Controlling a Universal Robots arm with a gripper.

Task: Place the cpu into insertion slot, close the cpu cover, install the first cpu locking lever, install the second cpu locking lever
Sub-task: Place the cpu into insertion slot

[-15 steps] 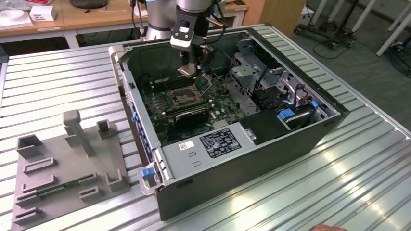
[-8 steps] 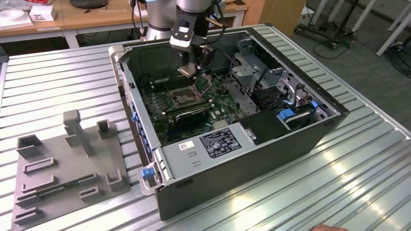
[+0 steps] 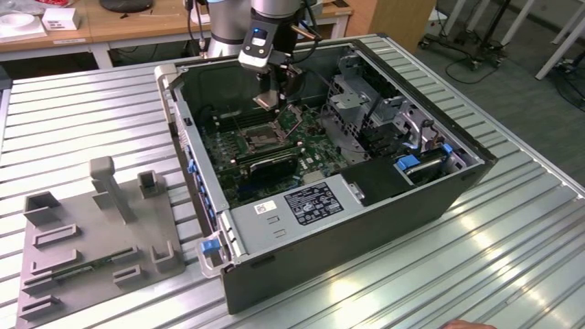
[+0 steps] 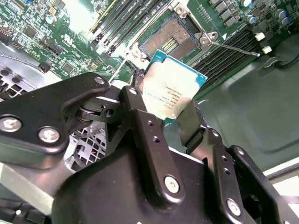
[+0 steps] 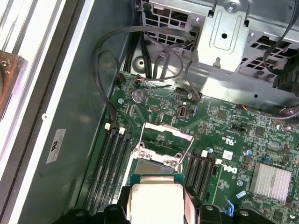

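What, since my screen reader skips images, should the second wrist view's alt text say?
The gripper grips the cpu by two opposite edges; beyond it lies the uncovered insertion slot on the green motherboard, flanked by memory slots.

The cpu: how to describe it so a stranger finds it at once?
Look into the open computer case on the metal table, where the robot arm reaches in. The gripper is shut on the cpu, a small flat square near the open socket. Unlike parts fixed to the green board, it has a pale metal top and hangs in the air.
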